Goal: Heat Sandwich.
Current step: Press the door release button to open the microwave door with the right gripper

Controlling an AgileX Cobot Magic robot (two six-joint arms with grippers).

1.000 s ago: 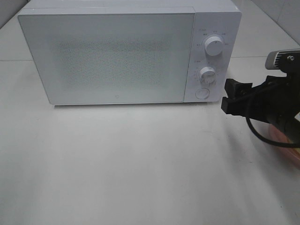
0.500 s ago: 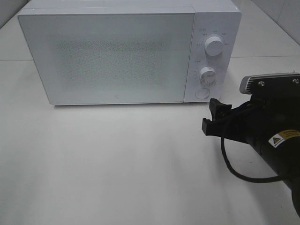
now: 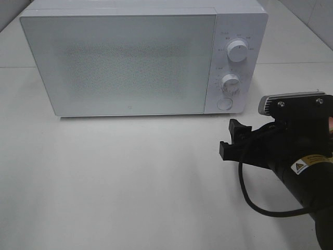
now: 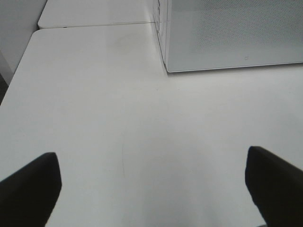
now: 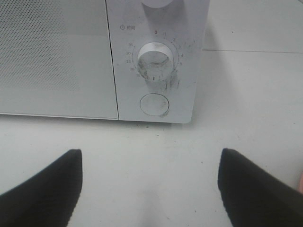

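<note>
Facing the control panel of the microwave (image 3: 130,62), the right claw (image 3: 229,138) hangs just above the tabletop (image 3: 104,182) with its two fingers spread apart and nothing between them. Its wrist view looks straight at the round button (image 5: 153,104) under the lower dial (image 5: 154,61), and the claw is near the panel but not touching it. The left claw (image 4: 152,158) does not show in the high view. Its own camera shows it spread wide and empty over bare tabletop, off to the side of the microwave's near left corner. The door (image 3: 119,60) is shut flush, and its speckled front hides whatever may be inside. The sandwich appears in none of the three pictures, so I cannot tell where it is, whether off to one side or behind that door. Neither the upper dial (image 3: 237,51) nor the lower one is being touched. Judging from this, the task looks to be at an early stage, with the right claw lined up for a press on the round button, probably the door release. If so, nearly everything is left: opening the door, bringing the sandwich in, shutting the door and turning a dial to start the heating.
</note>
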